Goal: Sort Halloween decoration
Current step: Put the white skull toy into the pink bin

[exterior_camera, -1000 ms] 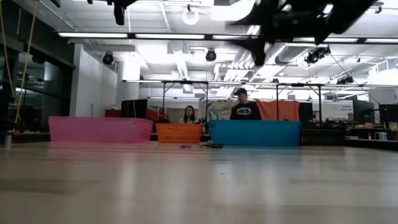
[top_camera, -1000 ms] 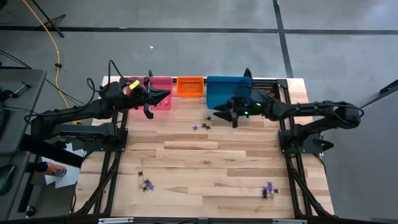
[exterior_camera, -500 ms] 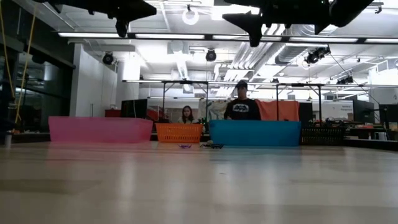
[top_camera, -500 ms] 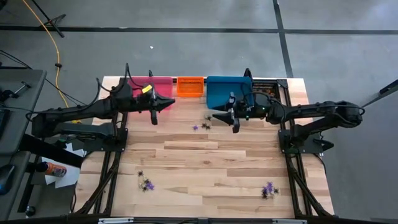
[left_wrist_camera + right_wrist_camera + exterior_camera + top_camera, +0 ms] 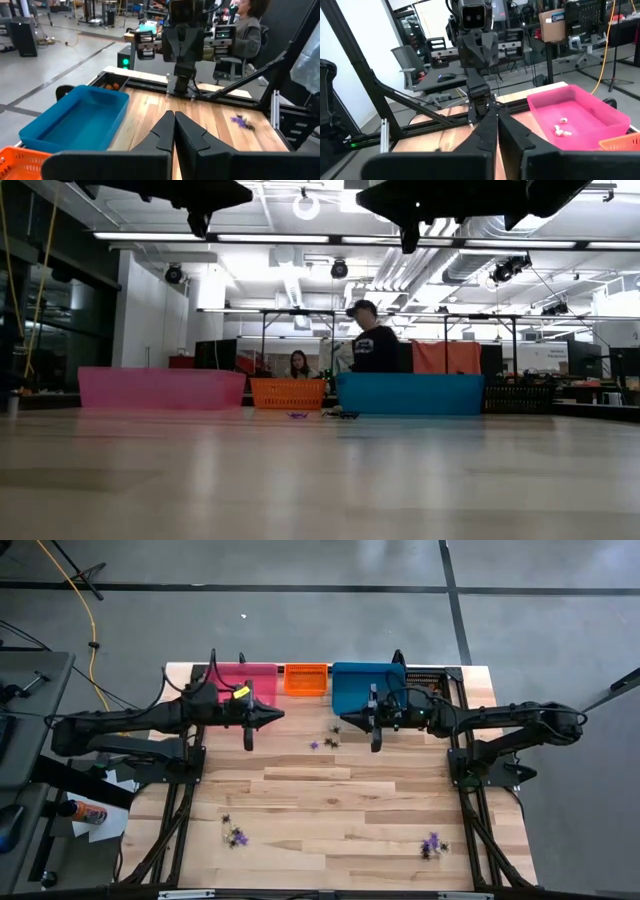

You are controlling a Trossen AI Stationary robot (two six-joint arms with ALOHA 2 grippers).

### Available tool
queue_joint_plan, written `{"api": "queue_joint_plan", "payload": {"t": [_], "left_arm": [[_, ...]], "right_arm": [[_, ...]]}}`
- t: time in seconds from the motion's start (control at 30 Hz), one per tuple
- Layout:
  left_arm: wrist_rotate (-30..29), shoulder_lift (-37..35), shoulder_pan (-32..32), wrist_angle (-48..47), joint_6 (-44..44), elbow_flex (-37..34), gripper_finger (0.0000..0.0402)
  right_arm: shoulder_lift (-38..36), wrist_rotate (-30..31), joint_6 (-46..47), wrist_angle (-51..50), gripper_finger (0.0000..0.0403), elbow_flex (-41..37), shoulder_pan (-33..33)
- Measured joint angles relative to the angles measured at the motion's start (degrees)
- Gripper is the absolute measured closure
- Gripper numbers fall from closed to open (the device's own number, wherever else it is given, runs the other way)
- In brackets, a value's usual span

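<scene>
The Halloween decoration lies on the wooden table as tiny trinkets. A few purple and black ones (image 5: 325, 741) sit near the blue bin (image 5: 365, 686). One cluster (image 5: 235, 835) is at the near left and another (image 5: 432, 844) at the near right. Pale trinkets (image 5: 561, 130) lie in the pink bin (image 5: 580, 114). My left gripper (image 5: 279, 715) hangs shut and empty above the table, in front of the pink bin. My right gripper (image 5: 344, 723) hangs shut and empty in front of the blue bin. The two point at each other, both level.
An orange bin (image 5: 306, 678) stands between the pink and blue ones. A black bin (image 5: 107, 84) holding orange pieces stands at the far right. A purple trinket (image 5: 242, 121) lies below my right arm. People are in the room beyond the far edge (image 5: 372, 345).
My left gripper has come away from over the pink bin toward the table's middle and near edge, sinking a little, still shut. My right gripper has rolled at the wrist and shut on nothing, rising slightly. A person behind the table has walked left.
</scene>
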Motion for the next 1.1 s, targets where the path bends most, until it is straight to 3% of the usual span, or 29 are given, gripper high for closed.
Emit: {"api": "queue_joint_plan", "payload": {"t": [0.47, 0.63, 0.83, 1.1], "left_arm": [[0.0, 2.1, 0.0, 0.5, -1.2, 0.0, 0.0401], [0.0, 1.0, 0.1, 2.7, -1.2, 0.0, 0.0401], [0.0, 1.0, 0.2, 2.5, -1.7, 0.0, 0.0401], [-0.1, 1.0, 0.2, 1.3, -4.2, 0.0, 0.0401]], "right_arm": [[0.0, 0.8, 6.9, -2.7, 0.0392, 0.4, 0.0], [3.2, 7.6, 8.7, -21.0, 0.0391, 10.2, -1.2], [14.9, 12.8, 7.6, -45.0, 0.0391, 27.2, -3.3], [31.1, 12.7, 14.1, -59.1, 0.0373, 40.6, -3.5]]}}
